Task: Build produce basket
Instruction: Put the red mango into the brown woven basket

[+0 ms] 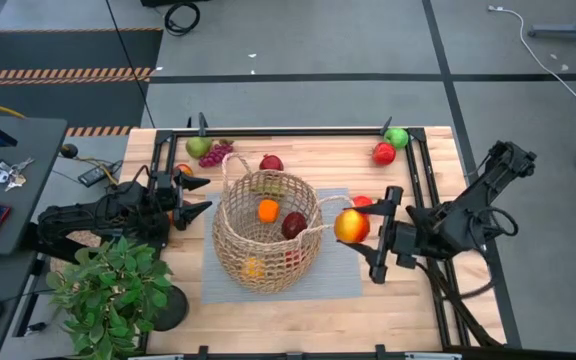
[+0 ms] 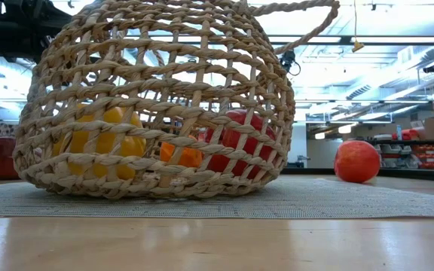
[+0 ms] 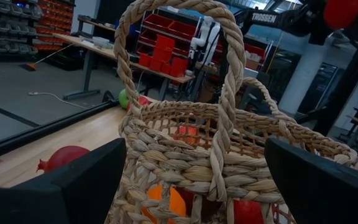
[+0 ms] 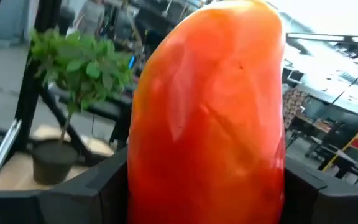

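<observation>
Red-orange, smooth and likely light, a fruit (image 1: pixel 351 226) sits clamped across its middle in the right gripper (image 1: pixel 356 228), the basket (image 1: pixel 236 240) just beyond its fingertips. Left gripper (image 1: pixel 194 196), fingers apart, faces the basket's handle.

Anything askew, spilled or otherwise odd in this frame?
Nothing stands out. The basket sits upright on the grey mat with produce inside. The right tool holds a red-orange fruit beside the rim; the left tool waits open at the other side.
</observation>
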